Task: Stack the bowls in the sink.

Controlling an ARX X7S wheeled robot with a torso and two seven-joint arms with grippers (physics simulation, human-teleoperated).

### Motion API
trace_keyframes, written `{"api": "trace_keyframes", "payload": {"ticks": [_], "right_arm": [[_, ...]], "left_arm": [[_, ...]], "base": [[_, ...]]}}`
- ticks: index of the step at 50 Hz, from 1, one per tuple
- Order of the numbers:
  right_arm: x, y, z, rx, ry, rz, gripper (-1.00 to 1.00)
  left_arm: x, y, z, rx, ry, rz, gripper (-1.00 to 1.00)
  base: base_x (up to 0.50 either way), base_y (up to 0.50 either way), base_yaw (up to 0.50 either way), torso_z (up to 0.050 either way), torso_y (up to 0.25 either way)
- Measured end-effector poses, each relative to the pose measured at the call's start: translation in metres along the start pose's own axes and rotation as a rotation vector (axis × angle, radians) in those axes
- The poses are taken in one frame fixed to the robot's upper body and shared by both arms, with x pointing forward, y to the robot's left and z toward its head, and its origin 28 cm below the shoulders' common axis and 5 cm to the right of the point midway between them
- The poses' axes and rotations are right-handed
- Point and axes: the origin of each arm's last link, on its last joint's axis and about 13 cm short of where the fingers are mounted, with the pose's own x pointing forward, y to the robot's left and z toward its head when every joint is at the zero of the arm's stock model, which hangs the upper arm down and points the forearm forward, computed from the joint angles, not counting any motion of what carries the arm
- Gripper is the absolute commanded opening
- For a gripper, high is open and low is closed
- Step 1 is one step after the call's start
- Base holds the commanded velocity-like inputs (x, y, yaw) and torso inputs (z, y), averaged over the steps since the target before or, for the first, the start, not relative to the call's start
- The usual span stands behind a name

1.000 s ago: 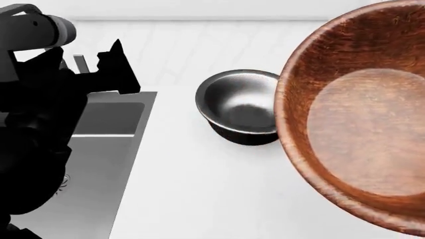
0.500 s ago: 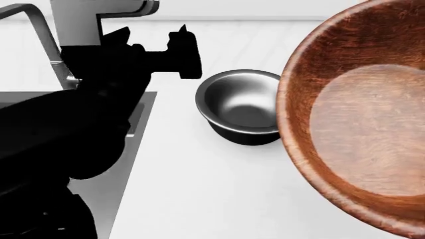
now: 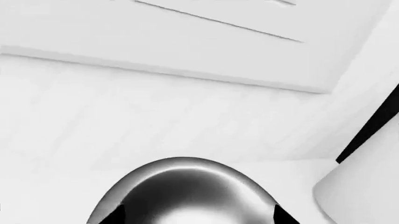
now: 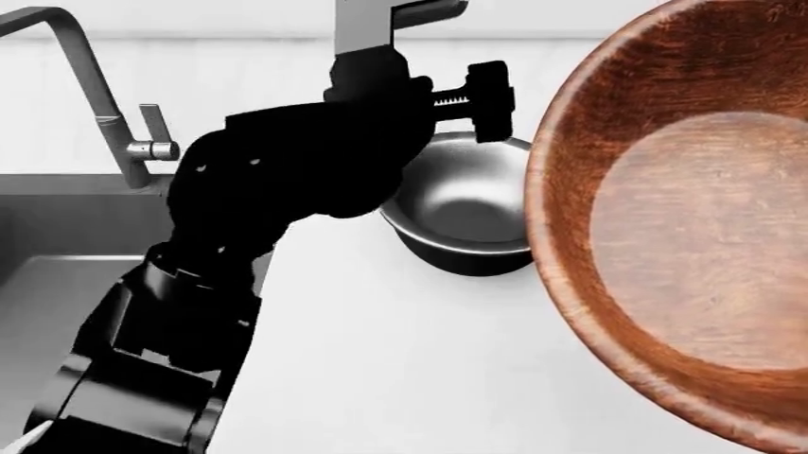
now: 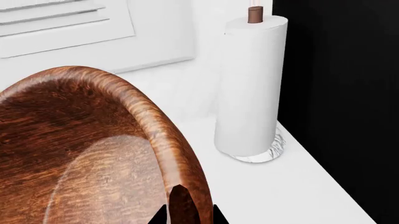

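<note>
Steel bowl [image 4: 467, 213]: upright on the white counter [image 4: 378, 359], just right of the sink; polished inside facing up. In the left wrist view [image 3: 187, 191] it fills the lower middle of the frame.
Wooden bowl [image 4: 682, 227]: lifted and tilted, inside turned toward the head camera; large in that view, its rim overlapping the steel bowl's right edge. Not in the sink.
Right gripper [image 5: 184, 217]: closed on the wooden bowl's rim [image 5: 168, 140], a dark fingertip [image 5: 157, 215] on either side of the edge; not seen in the head view.
Left gripper [image 4: 486, 99]: above the steel bowl's far rim, holding nothing. Two dark fingertips [image 3: 115, 215] show well apart on either side of the bowl in the wrist view, so the jaws are spread wide.
Left arm [image 4: 253, 218]: black, reaching across the sink's right edge; covers the steel bowl's left rim from the head camera.
Sink [image 4: 51, 274]: dark grey basin at left, no bowl visible in it.
Faucet [image 4: 89, 85]: tall, square, behind the basin.
Paper towel roll [image 5: 249, 88]: upright at the counter's far corner, behind the wooden bowl, against a black panel [image 5: 343, 93].
</note>
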Motion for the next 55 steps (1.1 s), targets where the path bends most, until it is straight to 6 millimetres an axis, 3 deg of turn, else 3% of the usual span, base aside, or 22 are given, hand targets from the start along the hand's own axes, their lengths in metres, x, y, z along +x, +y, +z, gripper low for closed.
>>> {"api": "trace_keyframes", "payload": {"ticks": [10, 19, 34, 55], "right_arm": [[-0.002, -0.001, 0.001, 0.0, -0.009, 0.005, -1.0], [-0.002, -0.001, 0.001, -0.001, -0.01, 0.008, -1.0], [-0.003, -0.001, 0.001, 0.003, -0.014, 0.012, -1.0], [-0.004, -0.001, 0.001, 0.002, -0.014, 0.015, -1.0]], "left_arm": [[0.045, -0.006, -0.005, -0.095, 0.156, 0.016, 1.0], [0.068, 0.025, -0.009, -0.193, 0.221, 0.217, 1.0], [0.072, 0.058, 0.004, -0.318, 0.233, 0.349, 1.0], [0.07, 0.066, -0.018, -0.3, 0.406, 0.371, 1.0]], "base": [[0.0, 0.0, 0.0, 0.0, 0.0], [0.0, 0.0, 0.0, 0.0, 0.001], [0.0, 0.0, 0.0, 0.0, 0.0], [0.0, 0.0, 0.0, 0.0, 0.0]]}}
